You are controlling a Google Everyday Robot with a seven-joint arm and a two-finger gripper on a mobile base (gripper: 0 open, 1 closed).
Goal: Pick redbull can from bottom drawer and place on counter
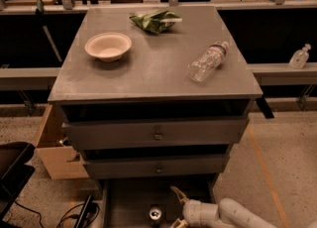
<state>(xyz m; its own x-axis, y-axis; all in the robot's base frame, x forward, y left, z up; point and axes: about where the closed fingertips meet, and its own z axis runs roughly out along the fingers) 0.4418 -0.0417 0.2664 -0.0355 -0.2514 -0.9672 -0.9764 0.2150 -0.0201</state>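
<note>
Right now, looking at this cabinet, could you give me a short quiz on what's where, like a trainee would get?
1. True or false: the redbull can stands on the counter.
2. What lies nearest the counter's right edge? A) bowl B) water bottle C) green snack bag
3. Fill in: the open gripper is beside the can, in the ____ drawer.
Key: 1 false; 2 B; 3 bottom drawer.

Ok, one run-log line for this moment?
gripper: right of redbull can, jaws open; redbull can: upright in bottom drawer, not held; counter: can not placed
</note>
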